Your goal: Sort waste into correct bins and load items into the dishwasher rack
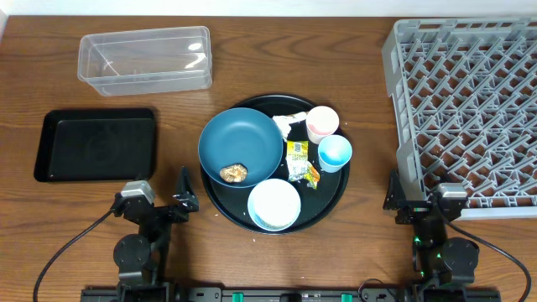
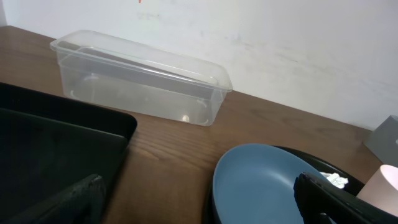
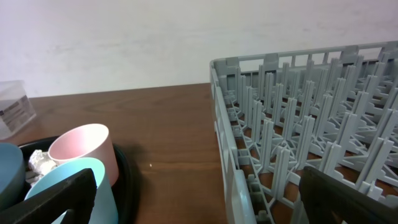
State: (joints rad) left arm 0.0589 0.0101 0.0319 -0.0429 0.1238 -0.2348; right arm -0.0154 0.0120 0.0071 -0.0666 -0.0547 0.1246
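Observation:
A round black tray (image 1: 329,195) holds the dark-blue bowl (image 1: 243,143) with a brown food lump (image 1: 233,173), the white bowl (image 1: 274,204), the pink cup (image 1: 322,123), the light-blue cup (image 1: 334,153), a yellow-green wrapper (image 1: 299,159) and a white tissue (image 1: 288,124). The clear tub (image 1: 144,59) and the black rectangular tray (image 1: 96,143) lie at the left. The grey rack (image 1: 470,109) is at the right. My left gripper (image 1: 159,199) is open and empty beside the black tray. My right gripper (image 1: 419,200) is open and empty at the rack's near-left corner.
The left wrist view shows the clear tub (image 2: 140,76), the black tray (image 2: 56,149) and the blue bowl (image 2: 261,186). The right wrist view shows the pink cup (image 3: 84,149), the light-blue cup (image 3: 81,183) and the rack (image 3: 298,118). A white wall stands behind the table.

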